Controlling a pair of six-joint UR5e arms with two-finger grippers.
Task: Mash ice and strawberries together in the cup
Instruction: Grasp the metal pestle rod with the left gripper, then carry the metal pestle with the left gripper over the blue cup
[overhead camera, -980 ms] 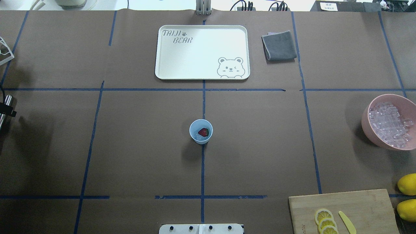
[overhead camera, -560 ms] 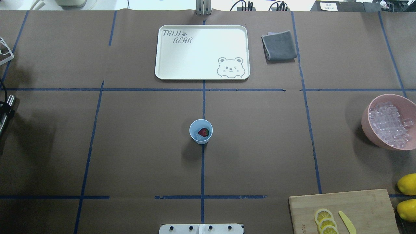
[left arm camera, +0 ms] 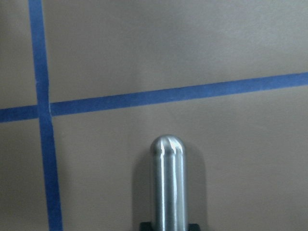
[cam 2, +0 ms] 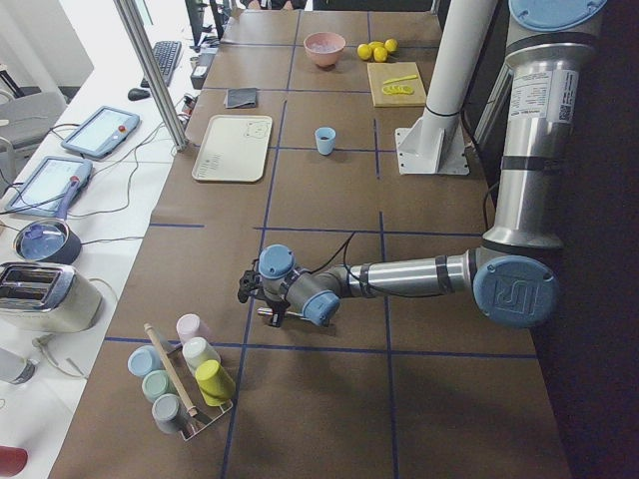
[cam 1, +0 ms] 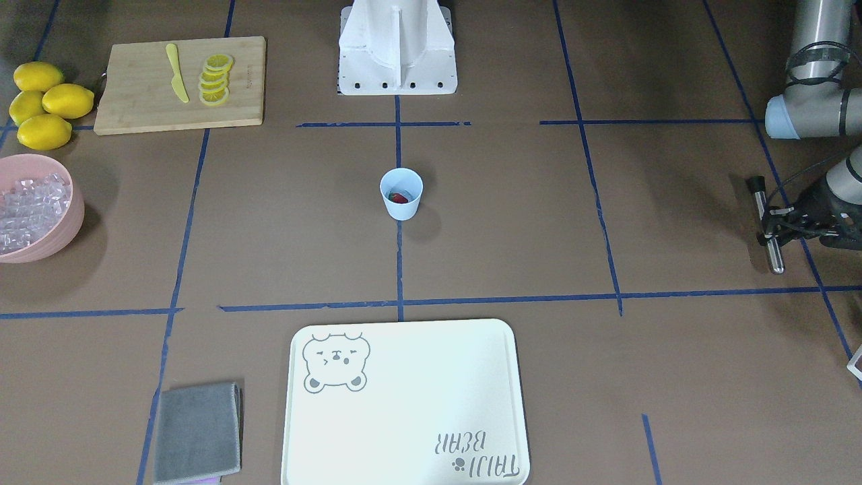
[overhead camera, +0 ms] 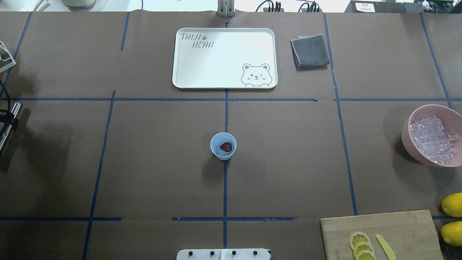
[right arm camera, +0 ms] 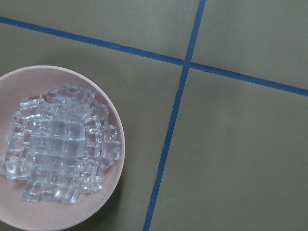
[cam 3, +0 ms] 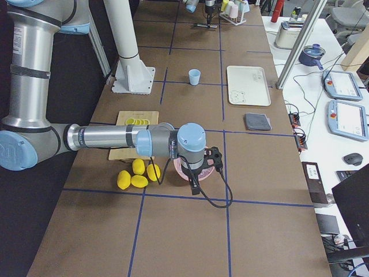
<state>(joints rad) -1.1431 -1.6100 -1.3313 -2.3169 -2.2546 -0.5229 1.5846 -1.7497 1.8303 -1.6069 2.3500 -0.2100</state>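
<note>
The pale blue cup (overhead camera: 223, 146) stands upright at the table's middle, and also shows in the front view (cam 1: 401, 194). Inside it lie the red strawberry (overhead camera: 226, 146) and some clear ice (overhead camera: 220, 152). More ice cubes fill the pink bowl (overhead camera: 409, 144) at the right edge, which also shows in the right wrist view (right arm camera: 118, 144). My left gripper (cam 1: 770, 225) is shut on a metal rod (left arm camera: 167, 183) at the far left edge, low over the table and far from the cup. My right gripper (cam 3: 196, 183) hangs over the pink bowl; it is open.
A white bear tray (overhead camera: 224, 57) and a grey cloth (overhead camera: 310, 50) lie at the far side. A cutting board (overhead camera: 382, 234) with lemon slices and a yellow knife, and lemons (overhead camera: 453, 205), sit near right. A rack of cups (cam 2: 185, 374) stands at the left end.
My left gripper with the metal rod has moved a little to the right, further into the overhead view. The cup and its contents have not moved.
</note>
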